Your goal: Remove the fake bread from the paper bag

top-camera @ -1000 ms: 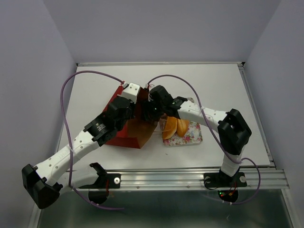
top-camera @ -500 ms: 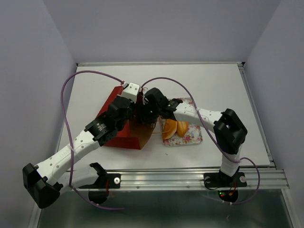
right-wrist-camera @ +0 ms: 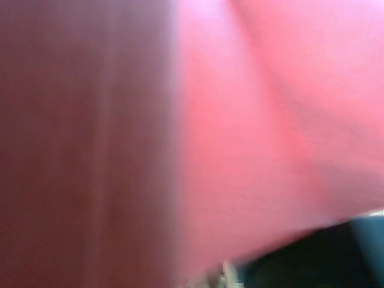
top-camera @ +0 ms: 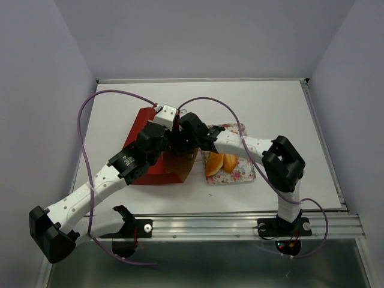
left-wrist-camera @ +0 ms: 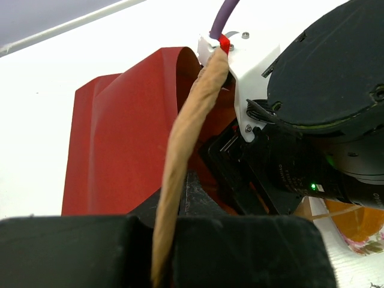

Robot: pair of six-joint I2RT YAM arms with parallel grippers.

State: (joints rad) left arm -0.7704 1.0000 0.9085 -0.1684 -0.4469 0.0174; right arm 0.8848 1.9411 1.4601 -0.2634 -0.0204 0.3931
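At the left, the left hand (left-wrist-camera: 168,237) is seen clenched on the tan upper rim of the paper bag (left-wrist-camera: 120,144), with the rim pinched edge-on between its fingers. The paper bag is laid on its side on the desk (top-camera: 270,108), its creased red panel stretched away toward the far left and its mouth turned to the right. The right hand (top-camera: 182,143) is pushed into that mouth, just beside the left hand. Only blurred red paper is shown by its own camera, so it cannot be told whether it is released or grasping. The inside of the bag is hidden.

Further right, two bread loaves (top-camera: 213,163) are laid side by side on a floral tray (top-camera: 245,173), touching each other. Their long axes are run from near to far with a slight lean to the right. They are placed outside the bag, just beside its mouth and near the right arm's wrist.
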